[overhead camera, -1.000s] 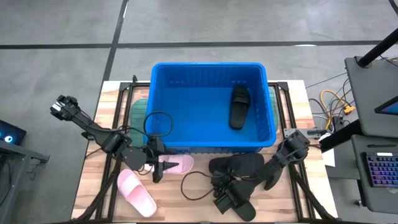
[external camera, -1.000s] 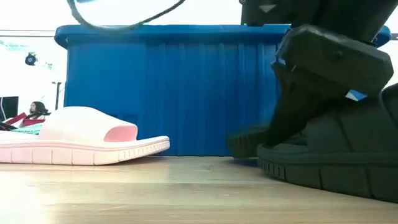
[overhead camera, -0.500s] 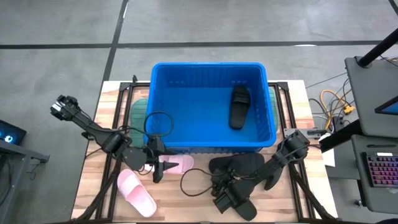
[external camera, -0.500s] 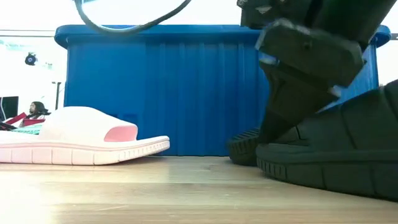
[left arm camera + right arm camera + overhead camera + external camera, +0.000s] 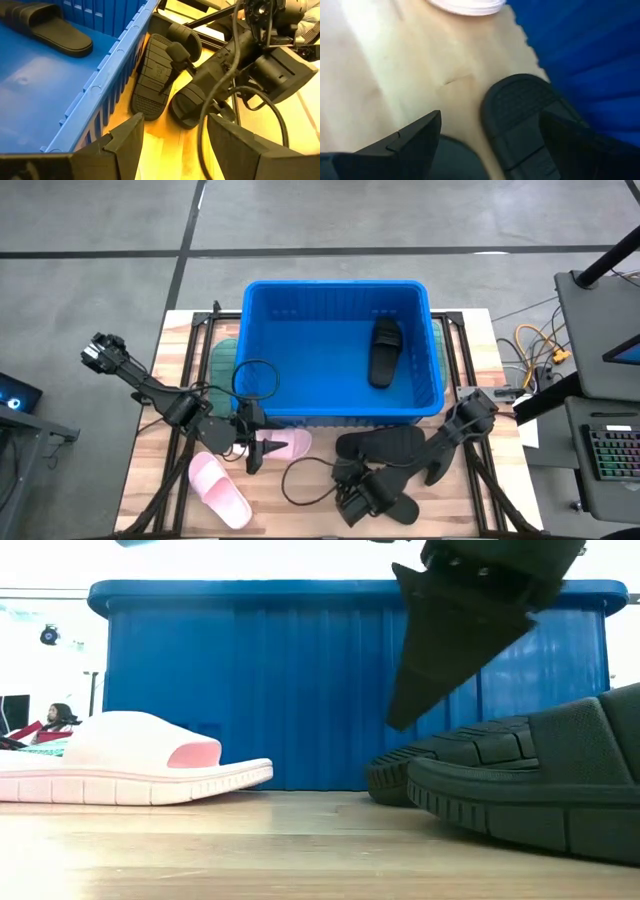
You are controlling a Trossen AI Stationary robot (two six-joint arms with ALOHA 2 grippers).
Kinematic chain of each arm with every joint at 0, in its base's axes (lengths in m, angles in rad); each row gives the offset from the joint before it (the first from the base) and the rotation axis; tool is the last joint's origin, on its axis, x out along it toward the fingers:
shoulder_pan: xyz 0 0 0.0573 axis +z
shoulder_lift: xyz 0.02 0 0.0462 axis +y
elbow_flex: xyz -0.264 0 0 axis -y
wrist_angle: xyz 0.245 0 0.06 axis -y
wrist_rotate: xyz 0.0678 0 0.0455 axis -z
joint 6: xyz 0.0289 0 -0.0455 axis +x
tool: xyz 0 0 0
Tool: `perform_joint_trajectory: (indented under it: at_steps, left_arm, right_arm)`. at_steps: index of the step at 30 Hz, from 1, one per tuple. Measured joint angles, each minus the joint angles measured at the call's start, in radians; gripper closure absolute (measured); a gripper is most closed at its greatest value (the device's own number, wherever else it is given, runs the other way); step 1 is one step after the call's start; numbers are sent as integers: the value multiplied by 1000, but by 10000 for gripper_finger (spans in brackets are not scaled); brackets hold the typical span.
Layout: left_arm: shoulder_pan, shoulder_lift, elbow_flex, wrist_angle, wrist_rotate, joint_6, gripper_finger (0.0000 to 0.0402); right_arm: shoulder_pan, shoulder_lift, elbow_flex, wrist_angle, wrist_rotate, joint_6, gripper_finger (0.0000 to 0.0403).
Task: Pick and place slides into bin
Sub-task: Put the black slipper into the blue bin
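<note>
Right gripper open, empty, low over near table, just left of two black foam slides lying outside near wall of big blue ribbed plastic bin. One black slide already inside bin, right half. Left gripper jaws spread, nothing between — waits over pale pink slide by bin's near-left wall; second pink slide nearer front.

Risks — black pair lies close together, so fingers may catch both or push one; loose cable could snag.
</note>
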Motion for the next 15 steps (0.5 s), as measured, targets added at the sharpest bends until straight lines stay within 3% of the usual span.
perform_joint_trajectory:
  at_steps: [11, 15]
  left_arm:
    - [-2, 70, 0, 32, 51, -1, 198]
    - [-3, 121, 0, 115, 91, 0, 198]
  right_arm:
    - [-33, 12, -58, -5, -31, 8, 77]
    - [-33, 53, -60, 11, -63, -70, 77]
